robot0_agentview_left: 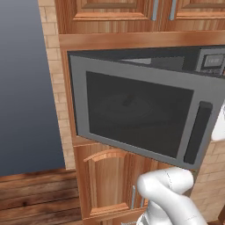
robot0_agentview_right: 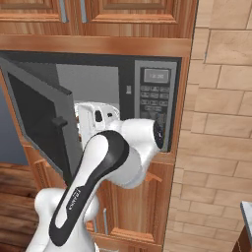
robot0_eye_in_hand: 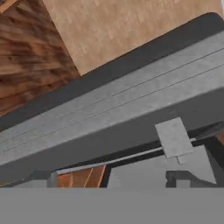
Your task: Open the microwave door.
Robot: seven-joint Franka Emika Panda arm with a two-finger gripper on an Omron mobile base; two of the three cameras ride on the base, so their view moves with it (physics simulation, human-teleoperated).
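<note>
The microwave door point(robot0_agentview_left: 140, 114), a grey panel with a dark tinted window, stands swung partly out from its left hinge. Its black bar handle point(robot0_agentview_left: 197, 132) is on the free right edge. In the right base view the door point(robot0_agentview_right: 39, 118) angles toward me and the grey cavity point(robot0_agentview_right: 93, 83) lies exposed. My gripper point(robot0_agentview_right: 84, 118) sits just inside the opening, close behind the door's free edge. Its fingers are hidden by the white hand, so I cannot tell their state. The hand view looks along the door's grey edge point(robot0_eye_in_hand: 122, 105) with a small latch tab point(robot0_eye_in_hand: 174, 138).
The dark keypad panel point(robot0_agentview_right: 155, 98) is to the right of the cavity. Brown wooden cabinet doors sit above point(robot0_agentview_left: 110, 11) and below point(robot0_agentview_left: 105, 184) the microwave. A tan brick wall point(robot0_agentview_right: 221, 123) rises at the right. Wooden floor point(robot0_agentview_left: 35, 197) lies at lower left.
</note>
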